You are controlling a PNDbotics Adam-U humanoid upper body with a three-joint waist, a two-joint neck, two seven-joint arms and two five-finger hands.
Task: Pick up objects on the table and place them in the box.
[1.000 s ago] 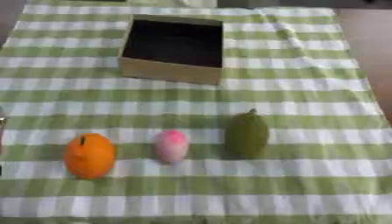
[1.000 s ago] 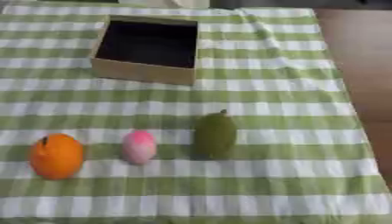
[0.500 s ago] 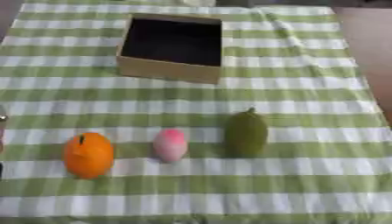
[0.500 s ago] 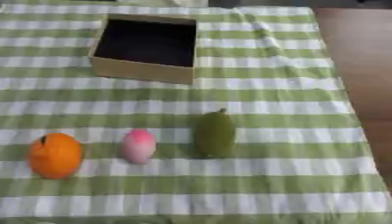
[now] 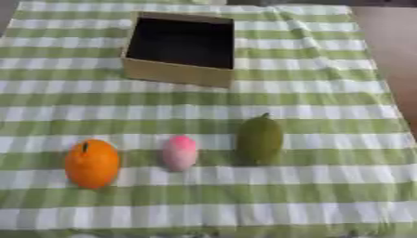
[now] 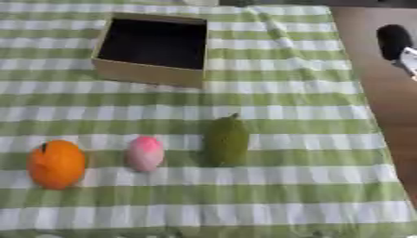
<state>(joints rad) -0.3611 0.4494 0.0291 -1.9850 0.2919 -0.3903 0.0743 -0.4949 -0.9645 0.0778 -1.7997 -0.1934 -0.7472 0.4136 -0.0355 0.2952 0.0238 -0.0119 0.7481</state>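
Open cardboard box (image 5: 179,76) near the tabletop's far edge; orange (image 5: 92,163), pink fruit (image 5: 180,152) and green fruit (image 5: 260,139) in a row near the front edge. Right hand (image 6: 396,42) past the right edge; finger state cannot be told.

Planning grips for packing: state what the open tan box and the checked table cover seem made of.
Open tan box: probably cardboard, judging by its matte tan walls, thin straight edges and dark interior. Green-and-white checked table cover: looks like woven cloth, matte, with soft creases near the far right; a thin plastic sheet cannot be excluded.
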